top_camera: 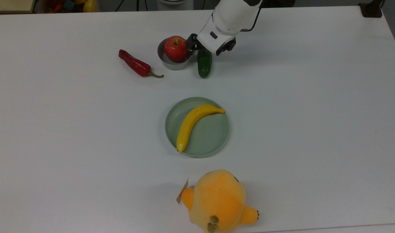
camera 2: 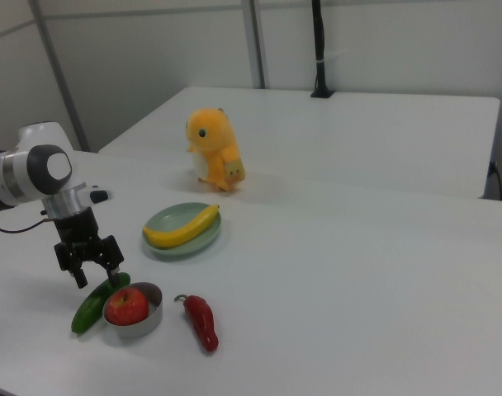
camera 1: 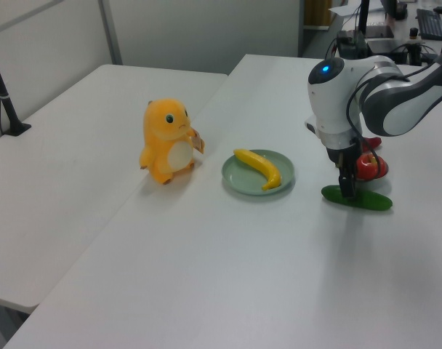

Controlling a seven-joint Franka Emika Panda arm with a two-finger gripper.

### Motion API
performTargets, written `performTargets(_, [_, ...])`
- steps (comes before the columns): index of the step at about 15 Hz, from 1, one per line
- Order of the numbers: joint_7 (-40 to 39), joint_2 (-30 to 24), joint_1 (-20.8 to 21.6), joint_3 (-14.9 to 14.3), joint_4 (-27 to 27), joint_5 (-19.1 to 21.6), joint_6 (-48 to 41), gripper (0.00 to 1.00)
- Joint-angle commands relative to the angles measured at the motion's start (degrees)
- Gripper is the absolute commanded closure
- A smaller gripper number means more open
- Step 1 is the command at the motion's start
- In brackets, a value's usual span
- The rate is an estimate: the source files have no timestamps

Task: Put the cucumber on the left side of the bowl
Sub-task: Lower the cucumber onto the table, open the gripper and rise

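Observation:
The dark green cucumber [top_camera: 204,64] lies flat on the white table, close against the grey bowl [top_camera: 172,64] on the top view's right. In the right view the cucumber [camera 2: 89,308] lies on the bowl's [camera 2: 141,324] left. A red apple [top_camera: 176,48] sits in the bowl. My gripper [top_camera: 207,48] hangs just above the cucumber's far end, open, with its fingers spread to either side and nothing held. The right view shows the gripper [camera 2: 93,274] open over the cucumber. In the left view the gripper [camera 1: 346,190] stands over the cucumber [camera 1: 363,200], with the apple [camera 1: 366,166] behind it.
A red chili [top_camera: 136,63] lies on the top view's left of the bowl. A pale green plate [top_camera: 171,136] with a yellow banana [top_camera: 192,124] sits mid-table. An orange plush toy [top_camera: 218,200] stands near the front edge. Bare table stretches to the top view's right.

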Motion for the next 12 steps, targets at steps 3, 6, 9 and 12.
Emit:
performTargets(3, [-1.1,-2.09,-0.57,0.52,2.42,-0.1,0.65,0.02])
performTargets(6, [-0.4,-2.8,-0.74,0.44,6.28,0.95,-0.65,0.0])
performTargets(9, [-0.75,-2.88,-1.44,-0.44,15.93,6.12,-9.26,0.0])
performTargets(12, [-0.49,-2.97,-2.59,-0.44,21.57,7.81,-14.1,0.0])
